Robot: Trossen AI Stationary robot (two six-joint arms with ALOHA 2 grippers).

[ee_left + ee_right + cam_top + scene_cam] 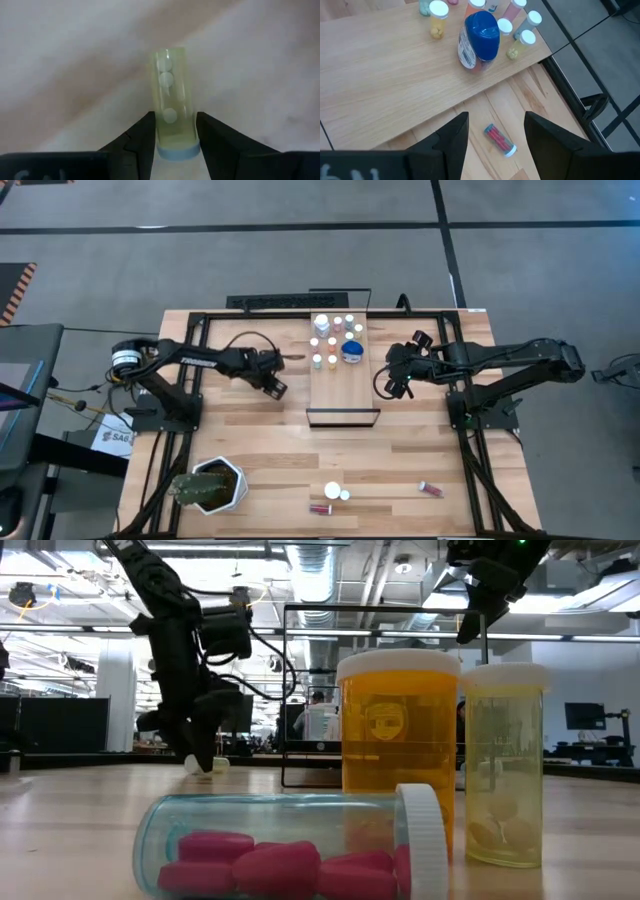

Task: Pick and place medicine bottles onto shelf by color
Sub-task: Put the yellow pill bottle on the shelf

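From above, we see the shelf [343,380] at the middle of the table [250,450], with small medicine bottles [337,340] standing at its far end, a wide blue-capped bottle [352,351] among them. The left gripper [277,387] is low over the table just left of the shelf; the right gripper [392,385] hangs just right of it. Nearer than the shelf lie two white-capped bottles [337,492] and two red vials [430,488], with a white hexagonal plant pot [219,484] to their left.

At table height, a vial of pink pills [290,846] lies before an orange bottle [398,745] and a yellowish vial [505,765].

The left wrist shows our fingers [141,142] flanking a clear vial of white tablets [171,102]; whether they pinch it we cannot tell.

The right wrist shows its gripper [495,131] open, above a red vial [500,140] lying beside the shelf.
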